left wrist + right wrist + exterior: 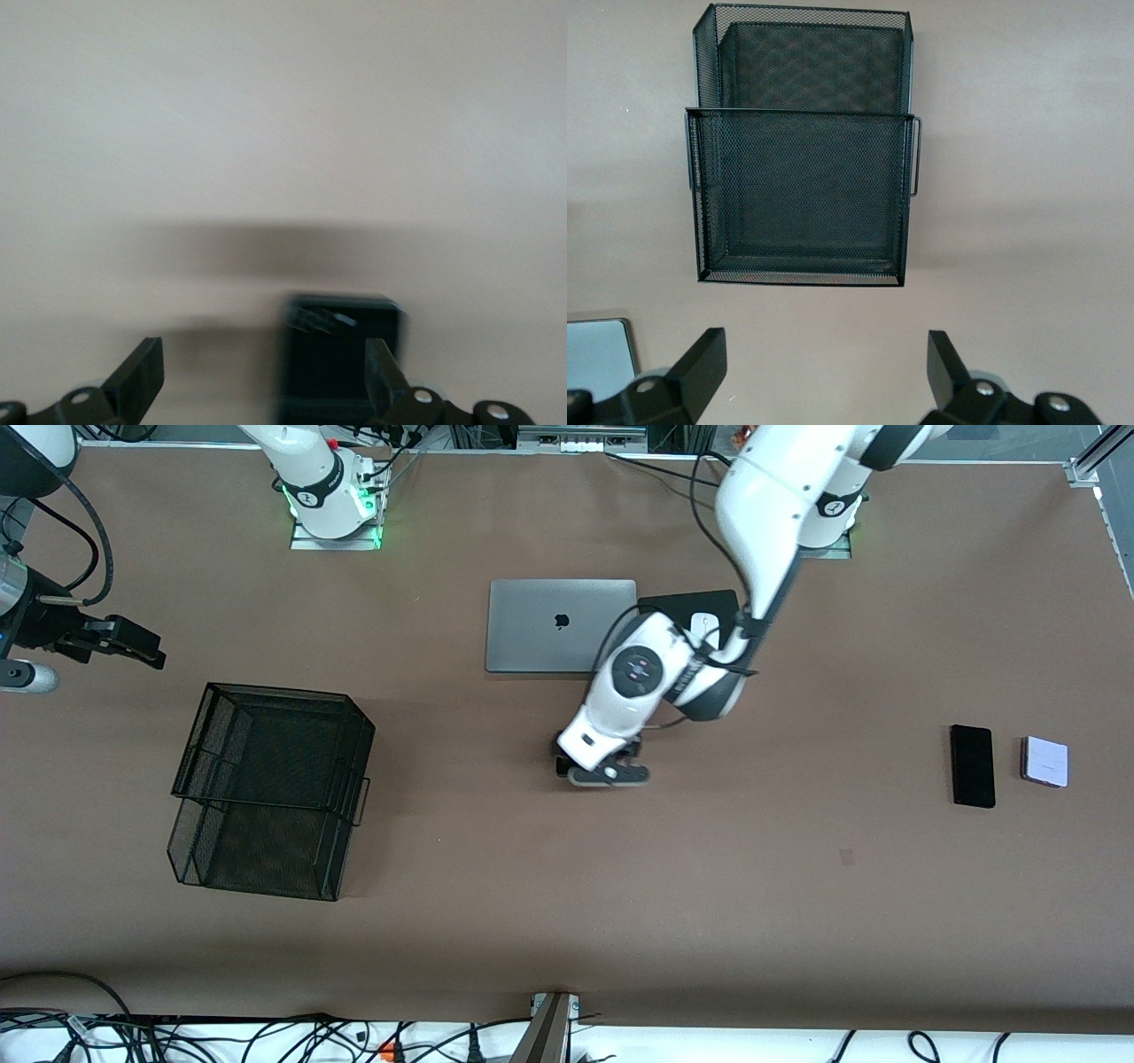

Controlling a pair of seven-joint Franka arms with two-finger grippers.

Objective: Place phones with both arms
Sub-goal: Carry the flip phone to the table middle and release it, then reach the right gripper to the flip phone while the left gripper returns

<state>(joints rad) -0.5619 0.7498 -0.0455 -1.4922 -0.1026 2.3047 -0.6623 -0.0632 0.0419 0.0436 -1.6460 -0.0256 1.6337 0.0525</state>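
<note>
Black wire-mesh basket sits left of centre in the front view, two stepped compartments, both showing only mesh; the right wrist view shows it from above, filling the upper middle of that frame. Silver laptop lies closed, upper centre, logo up. Dark mouse pad touches the laptop's right edge, with a white mouse on it, partly covered. Brown table fills the frame. Tangled cables run along the bottom edge.
</note>
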